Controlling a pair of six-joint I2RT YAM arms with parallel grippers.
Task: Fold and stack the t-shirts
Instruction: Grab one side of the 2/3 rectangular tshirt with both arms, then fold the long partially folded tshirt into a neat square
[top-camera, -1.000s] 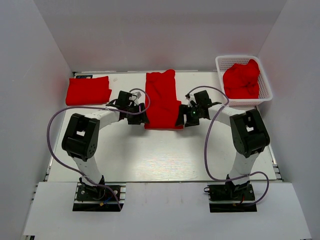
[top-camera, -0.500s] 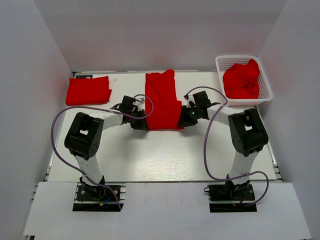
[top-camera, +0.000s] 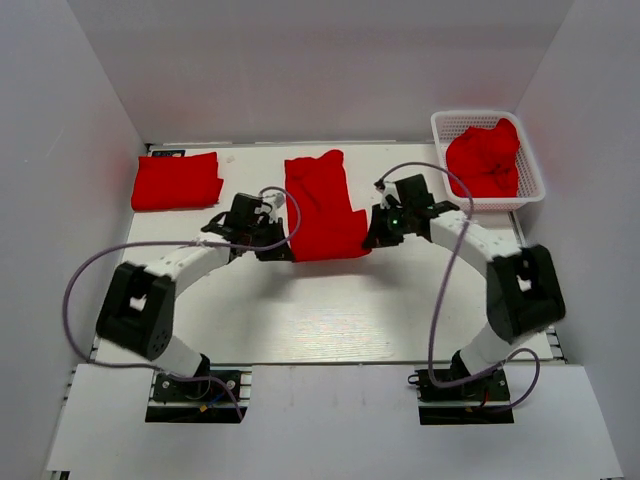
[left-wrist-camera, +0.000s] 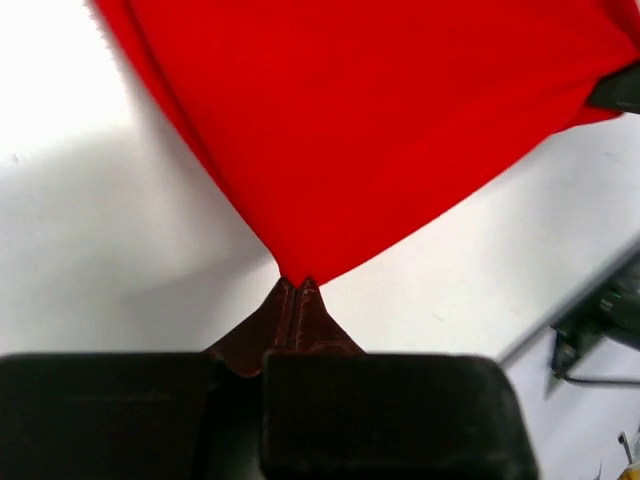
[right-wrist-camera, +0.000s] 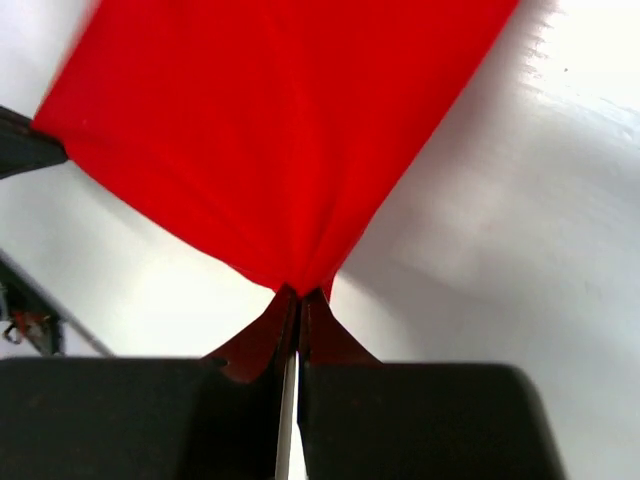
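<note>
a long, folded red t-shirt (top-camera: 322, 205) lies mid-tabletop with both near corners pinched. the left gripper (left-wrist-camera: 297, 290) is clamped on the near-left corner and the right gripper (right-wrist-camera: 298, 296) on the near-right one, and soft cloth fans out from each in taut creases. the tabletop (top-camera: 320, 310) is smooth, glossy white, boxed in by plain white walls (top-camera: 300, 60). a flat folded red shirt (top-camera: 177, 181) sits far left. crumpled red shirts (top-camera: 483, 158) fill a white mesh basket (top-camera: 495, 204) at the far right, close beside the right arm.
</note>
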